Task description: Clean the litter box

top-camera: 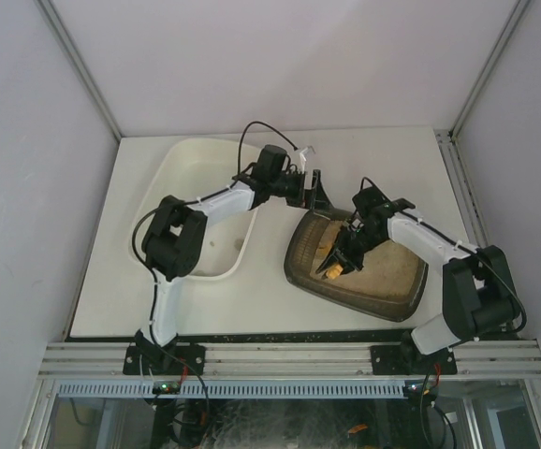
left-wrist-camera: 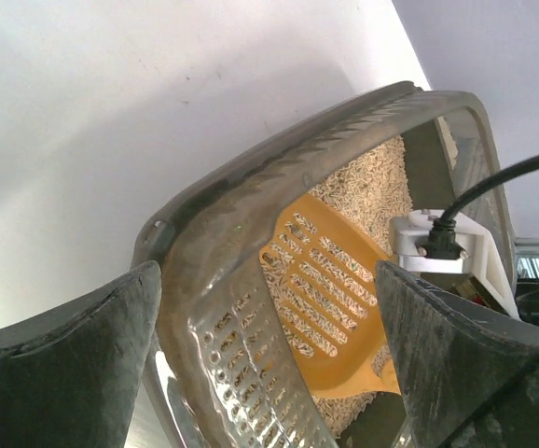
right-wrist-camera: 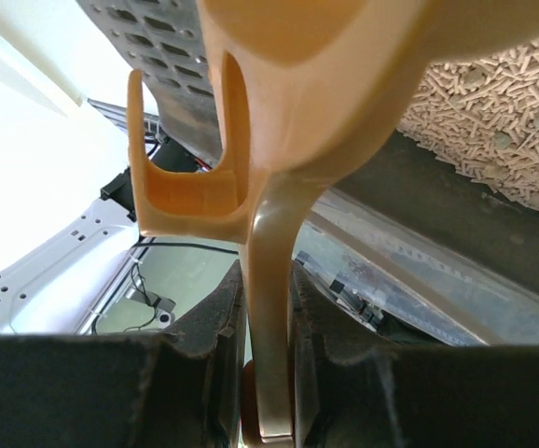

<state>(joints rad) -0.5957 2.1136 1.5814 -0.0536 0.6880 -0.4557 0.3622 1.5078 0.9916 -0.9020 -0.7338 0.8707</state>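
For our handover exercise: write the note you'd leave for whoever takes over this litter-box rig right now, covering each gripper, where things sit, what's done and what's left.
Left gripper: jaws open, one on either side of the litter box far rim, not closed on it.
Right gripper: jaws shut on the orange scoop handle.
The scoop blade lies in the litter, pellets on its slots. The white tub sits left of the box.
Done: scoop picked up and in the litter.
Left: sift, lift out waste, probably dump it in the tub.
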